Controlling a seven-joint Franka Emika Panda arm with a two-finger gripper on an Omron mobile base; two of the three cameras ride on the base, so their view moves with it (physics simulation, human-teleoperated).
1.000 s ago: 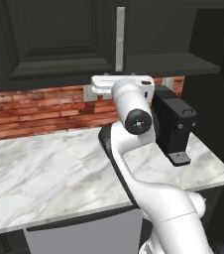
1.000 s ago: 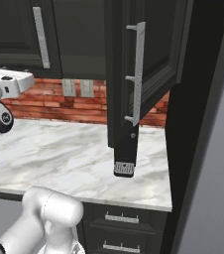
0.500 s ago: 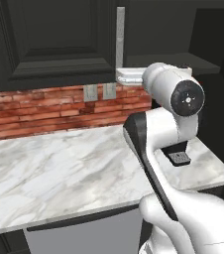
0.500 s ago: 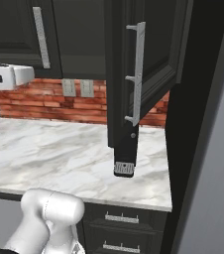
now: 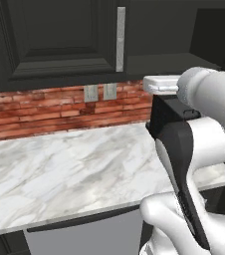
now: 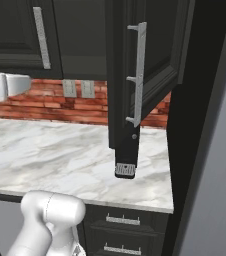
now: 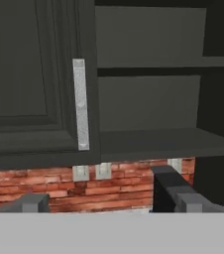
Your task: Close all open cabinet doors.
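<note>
One cabinet door (image 6: 152, 55) swung open at 3 o'clock; closed door (image 7: 34, 79) at 10; my gripper (image 7: 109, 203) released, holding nothing.

An open cabinet door (image 6: 155, 55) swings out over the marble counter (image 6: 50, 160); a closed door (image 6: 15, 35) sits left.

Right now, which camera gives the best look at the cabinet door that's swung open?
The right base view: the open cabinet door stands out toward the camera, its silver handle plain. The hand view shows the bare shelves behind it; the left base view shows its shaded cabinet opening.
</note>
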